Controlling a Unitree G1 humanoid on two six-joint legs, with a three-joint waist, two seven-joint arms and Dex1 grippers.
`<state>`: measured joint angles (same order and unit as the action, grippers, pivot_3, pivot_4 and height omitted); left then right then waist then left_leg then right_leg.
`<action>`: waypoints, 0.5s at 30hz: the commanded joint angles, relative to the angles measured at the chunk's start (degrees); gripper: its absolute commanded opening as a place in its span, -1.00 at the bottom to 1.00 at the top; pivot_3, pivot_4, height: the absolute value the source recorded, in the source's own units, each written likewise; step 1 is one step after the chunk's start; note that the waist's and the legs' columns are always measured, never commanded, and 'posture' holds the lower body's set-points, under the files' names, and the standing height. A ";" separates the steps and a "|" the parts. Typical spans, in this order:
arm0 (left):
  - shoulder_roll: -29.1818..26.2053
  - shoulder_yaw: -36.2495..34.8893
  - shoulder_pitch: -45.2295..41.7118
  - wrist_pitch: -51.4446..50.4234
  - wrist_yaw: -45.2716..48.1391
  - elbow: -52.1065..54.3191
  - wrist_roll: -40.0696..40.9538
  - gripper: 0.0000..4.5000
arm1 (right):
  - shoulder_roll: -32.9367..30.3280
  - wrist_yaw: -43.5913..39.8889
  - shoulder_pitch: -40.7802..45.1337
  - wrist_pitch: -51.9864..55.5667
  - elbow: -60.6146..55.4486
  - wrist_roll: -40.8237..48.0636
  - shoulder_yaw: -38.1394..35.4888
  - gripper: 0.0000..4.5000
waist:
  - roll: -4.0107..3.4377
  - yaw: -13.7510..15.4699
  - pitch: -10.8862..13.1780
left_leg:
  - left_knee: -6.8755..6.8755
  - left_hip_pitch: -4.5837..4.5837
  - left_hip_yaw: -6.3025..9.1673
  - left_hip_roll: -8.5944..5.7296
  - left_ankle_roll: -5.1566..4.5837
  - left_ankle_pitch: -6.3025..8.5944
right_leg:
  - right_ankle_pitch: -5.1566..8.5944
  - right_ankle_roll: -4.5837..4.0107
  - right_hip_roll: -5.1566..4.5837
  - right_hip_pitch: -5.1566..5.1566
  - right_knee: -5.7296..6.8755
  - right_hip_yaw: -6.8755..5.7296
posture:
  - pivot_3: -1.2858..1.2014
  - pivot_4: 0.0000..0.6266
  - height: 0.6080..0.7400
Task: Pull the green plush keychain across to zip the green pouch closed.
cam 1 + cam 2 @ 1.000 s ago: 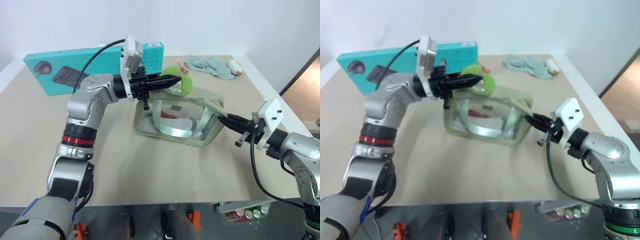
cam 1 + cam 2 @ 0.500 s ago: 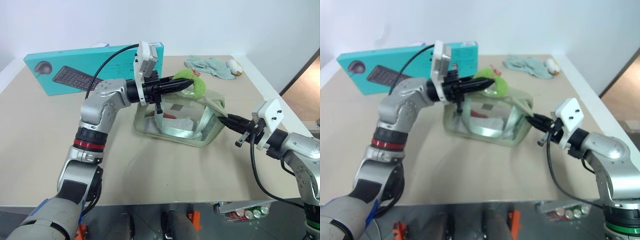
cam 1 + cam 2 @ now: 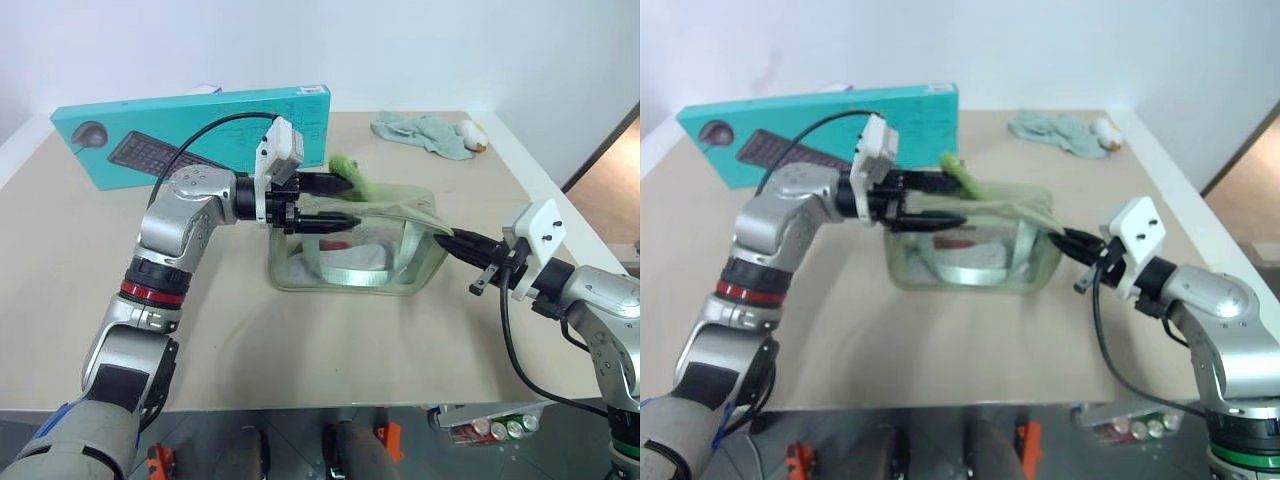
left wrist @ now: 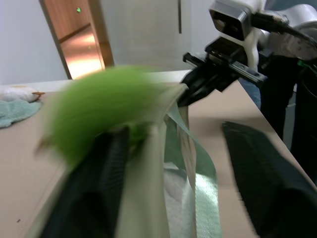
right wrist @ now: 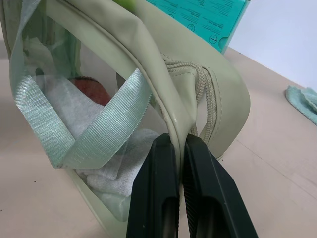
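fuzzy green plush keychain (image 3: 349,172), boxy clear-sided green pouch (image 3: 352,272)

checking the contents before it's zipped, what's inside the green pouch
Through the green pouch's clear side panel: crumpled white material and a small red item behind the mint webbing handle. The fabric top and handle cover the rest, so what else is inside cannot be seen.

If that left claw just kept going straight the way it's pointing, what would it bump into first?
Most likely the green plush keychain just ahead of the left gripper, atop the green pouch. Its jaws stand open, one finger beside the plush. Beyond waits the right gripper, though depth is unclear.
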<state>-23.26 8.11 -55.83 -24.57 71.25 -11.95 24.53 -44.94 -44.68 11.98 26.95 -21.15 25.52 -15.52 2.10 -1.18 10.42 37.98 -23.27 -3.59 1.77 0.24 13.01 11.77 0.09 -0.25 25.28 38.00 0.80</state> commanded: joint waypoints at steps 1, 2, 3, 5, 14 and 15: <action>-2.65 -0.60 -0.45 0.46 2.55 2.50 -0.02 0.62 | -0.36 0.32 0.45 -0.90 -1.46 0.12 -0.69 -1.00 | 0.00 -0.02 0.00 | 0.00 0.00 0.00 0.00 0.00 0.00 | 0.00 0.00 0.00 0.00 0.00 0.00 | 0.03 -0.52 1.00; -4.12 -0.73 0.17 -0.90 3.61 3.57 0.63 0.62 | -0.37 0.28 0.53 -0.94 -1.36 0.15 -0.69 -1.00 | 0.00 -0.05 0.00 | 0.00 0.01 -0.01 0.01 0.00 0.00 | 0.00 0.00 0.01 0.00 0.00 0.01 | 0.03 -0.52 1.00; -5.54 -0.71 0.96 -1.92 4.62 4.81 1.05 0.62 | -0.41 0.20 0.56 -1.02 -1.29 0.12 -0.67 -1.00 | 0.00 -0.05 0.00 | -0.01 0.00 -0.01 0.01 0.00 0.00 | 0.00 0.00 0.02 0.01 0.00 0.01 | 0.03 -0.52 1.00; -7.67 -0.93 2.68 -3.92 5.62 7.45 2.10 0.62 | -0.55 0.00 0.63 -1.20 -1.17 0.08 -0.66 -1.00 | 0.00 -0.06 0.00 | -0.01 0.01 -0.01 0.03 -0.01 0.01 | 0.01 -0.01 0.02 0.01 0.00 0.01 | 0.03 -0.52 1.00; -11.34 -10.56 4.31 -16.42 -2.40 12.32 11.05 0.62 | -0.81 -0.73 0.61 -1.60 -0.49 0.23 -0.67 -1.00 | 0.00 -0.02 0.00 | 0.07 0.00 0.01 0.04 -0.03 0.01 | 0.00 0.03 0.00 -0.01 0.00 0.01 | 0.03 -0.52 1.00; -11.59 -11.38 4.51 -15.78 -3.26 12.06 10.75 0.62 | -0.81 -0.88 0.70 -1.73 -0.31 0.18 -0.55 -1.00 | 0.00 -0.02 0.00 | 0.07 0.00 0.01 0.04 -0.03 0.01 | 0.00 0.03 0.01 -0.01 0.00 0.00 | 0.03 -0.52 1.00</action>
<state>-33.68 -0.04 -50.28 -40.50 70.05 -0.82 34.27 -44.95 -45.19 11.99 26.31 -21.03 25.48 -15.30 2.10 -1.20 10.42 38.06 -23.26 -3.58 1.81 0.21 13.02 11.77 0.12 -0.23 25.27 38.01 0.80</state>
